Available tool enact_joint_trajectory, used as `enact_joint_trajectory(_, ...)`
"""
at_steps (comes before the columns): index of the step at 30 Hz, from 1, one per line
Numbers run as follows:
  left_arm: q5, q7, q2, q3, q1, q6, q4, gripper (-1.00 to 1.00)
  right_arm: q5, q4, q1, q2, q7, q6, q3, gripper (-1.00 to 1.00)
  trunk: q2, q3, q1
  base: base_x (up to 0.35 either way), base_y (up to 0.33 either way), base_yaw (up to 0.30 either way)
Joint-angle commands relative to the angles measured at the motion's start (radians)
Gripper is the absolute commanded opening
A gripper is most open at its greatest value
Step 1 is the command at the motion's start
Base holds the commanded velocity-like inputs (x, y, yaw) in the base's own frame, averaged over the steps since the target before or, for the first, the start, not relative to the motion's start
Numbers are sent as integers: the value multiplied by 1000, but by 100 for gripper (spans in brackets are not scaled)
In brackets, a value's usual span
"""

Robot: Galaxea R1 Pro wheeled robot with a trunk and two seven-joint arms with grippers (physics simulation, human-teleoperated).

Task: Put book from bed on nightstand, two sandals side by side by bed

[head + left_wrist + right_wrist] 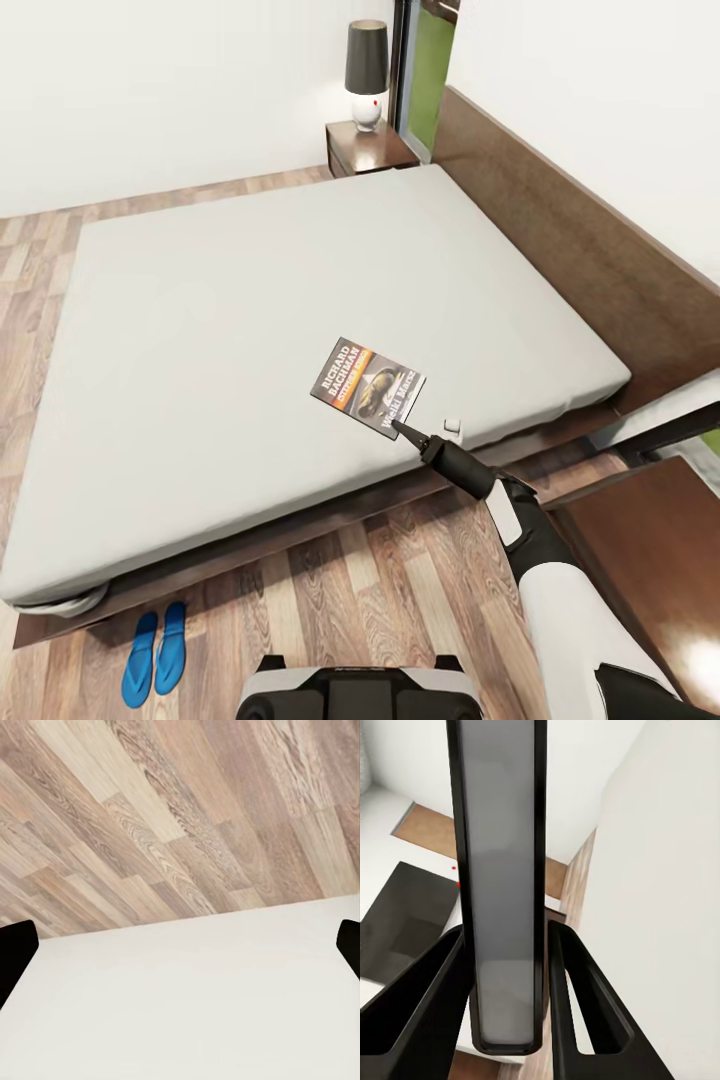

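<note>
The book (368,386), dark with an orange band and a car picture, is held up in my right gripper above the pale-grey mattress of the bed (230,300), near its front right edge. My right gripper (405,430) is at the book's near corner. In the right wrist view the book's edge (501,885) stands between the two black fingers (585,1005), which close on it. The two blue sandals (155,655) lie side by side on the floor by the bed's near corner. My left gripper (180,945) is open, fingertips (15,952) far apart over a white surface and wood floor.
One nightstand (368,150) with a dark-shaded lamp (366,75) stands at the far end of the headboard (580,230). A second glossy brown nightstand (650,540) is just right of my right arm. A small white block (452,425) rests on the mattress edge.
</note>
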Motion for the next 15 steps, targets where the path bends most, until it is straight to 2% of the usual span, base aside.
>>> enact_joint_trajectory(1, 8, 3, 0, -9, 1, -2, -1, 100, -1, 0, -1, 1, 4, 9, -4, -100, -1, 1, 1, 0, 0, 0)
enact_joint_trajectory(15, 9, 3, -1, -9, 2, -2, 0, 100, -1, 0, -1, 3, 4, 7, -4, -100, -1, 23, 1, 0, 0, 0)
